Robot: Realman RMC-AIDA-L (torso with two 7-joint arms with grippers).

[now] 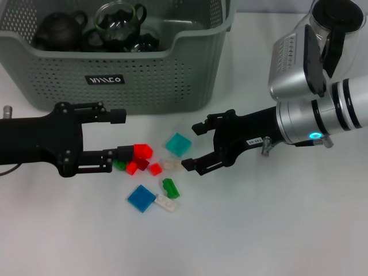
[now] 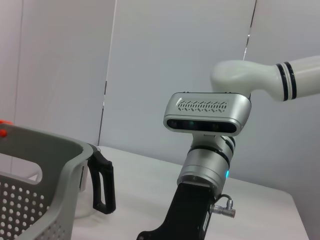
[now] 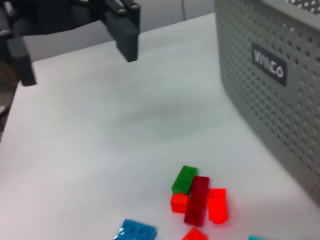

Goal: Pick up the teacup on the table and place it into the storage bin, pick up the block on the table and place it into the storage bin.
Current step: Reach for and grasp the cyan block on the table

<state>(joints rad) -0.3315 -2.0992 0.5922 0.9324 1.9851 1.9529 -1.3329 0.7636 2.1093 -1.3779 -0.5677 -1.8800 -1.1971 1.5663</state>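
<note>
Both open tools [image 1: 121, 133] [image 1: 193, 146] flank scattered blocks [image 1: 141, 158] before the storage bin [image 1: 144, 75]

Both grippers, left [image 1: 118, 133] and right [image 1: 192, 146], are matte black. The right arm [image 1: 322, 112] is silver-white with black rings. It carries a small cyan light.

Both arms reach inward, the right low, the left higher, facing each other; left gripper [image 1: 119, 133] and right gripper [image 1: 192, 146] spread wide, empty.

Storage bin [image 1: 144, 80] far rim cropped
</note>
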